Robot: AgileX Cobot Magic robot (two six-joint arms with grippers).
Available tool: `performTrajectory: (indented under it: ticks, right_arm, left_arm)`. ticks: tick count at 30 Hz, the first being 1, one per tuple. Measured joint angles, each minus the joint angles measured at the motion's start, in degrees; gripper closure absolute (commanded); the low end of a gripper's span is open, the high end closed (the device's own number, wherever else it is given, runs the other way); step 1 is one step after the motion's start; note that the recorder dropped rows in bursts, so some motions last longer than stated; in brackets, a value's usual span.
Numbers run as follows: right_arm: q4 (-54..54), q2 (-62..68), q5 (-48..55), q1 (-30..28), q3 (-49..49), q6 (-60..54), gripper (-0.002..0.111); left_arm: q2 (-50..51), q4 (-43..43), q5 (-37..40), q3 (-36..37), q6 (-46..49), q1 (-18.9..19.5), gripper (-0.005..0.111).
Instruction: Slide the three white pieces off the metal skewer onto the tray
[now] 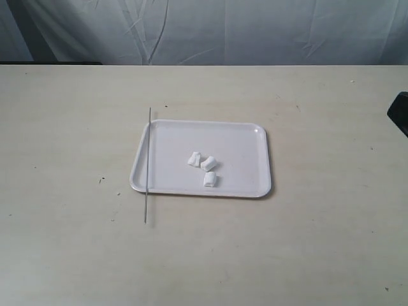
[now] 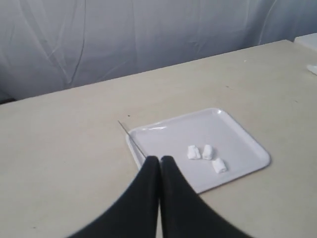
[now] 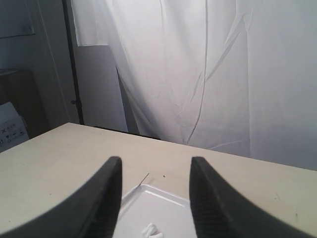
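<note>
Neither arm reaches into the middle of the exterior view; only a dark shape cuts into the right edge of the frame, and what it belongs to cannot be told. The left wrist view shows the left gripper held above the table, angled down toward the tray, its two black fingers pressed flat together with nothing between them. The right wrist view shows the right gripper held higher and closer to level, facing the pale curtain. Its fingers are partly open and empty.

The tray sits at the centre of the exterior frame, flat on the beige table. The three white pieces lie loose inside it, clustered just right of centre and toward the lower rim. Two sit side by side, close enough that contact cannot be ruled out, and the third sits just below them. None is on the rod.

The metal skewer lies bare along the tray's left rim, running top to bottom in the frame. Its upper end pokes past the tray's top corner and its lower end extends well past the bottom corner onto the table. It is apart from the pieces and from both grippers.
</note>
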Motion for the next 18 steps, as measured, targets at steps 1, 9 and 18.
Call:
performTrajectory:
  ticks: [1,9,18]
  right_arm:
    - [0.0,0.0,0.0,0.0,0.0,0.0,0.066]
    - [-0.7,0.0,-13.4,0.0,0.1,0.4,0.066]
    - [-17.4,0.0,-37.3,0.0,12.8,2.8,0.066]
  left_arm:
    - [0.0,1.5,-0.9,0.2,0.0,0.0,0.107]
    - [-3.2,8.8,-15.4,9.8,-0.4,6.9,0.107]
    - [-13.8,23.6,-14.5,22.9,-18.6,14.9,0.107]
